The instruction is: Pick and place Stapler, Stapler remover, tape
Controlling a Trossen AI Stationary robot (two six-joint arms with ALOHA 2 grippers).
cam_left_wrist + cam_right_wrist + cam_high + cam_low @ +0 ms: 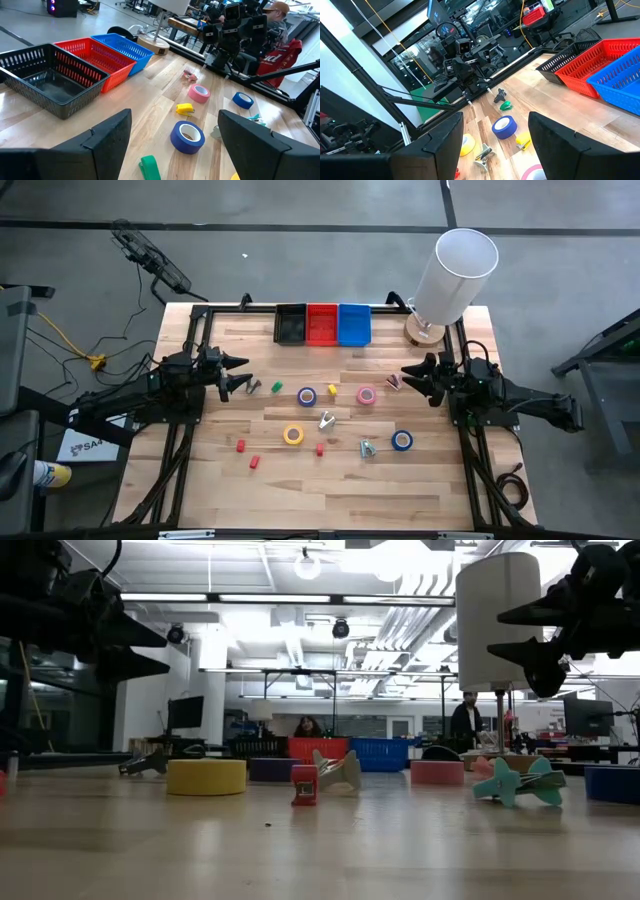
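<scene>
Four tape rolls lie flat on the wooden table: blue (306,395), pink (366,395), yellow (293,434) and a second blue (402,441). Claw-shaped stapler removers lie among them: silver (326,421), teal (368,447), pink (393,382) and dark (254,386). Small staplers lie scattered, yellow (185,108), green (277,388) and red (304,785). My left gripper (240,375) hovers open at the table's left side. My right gripper (412,375) hovers open at the right side. Both point level toward the middle, above the table, with nothing between their fingers.
Three baskets stand in a row at the far edge: black (290,323), red (322,323) and blue (354,323). A white cylinder on a stand with a round wooden base (455,275) stands at the far right corner. People show in the room beyond.
</scene>
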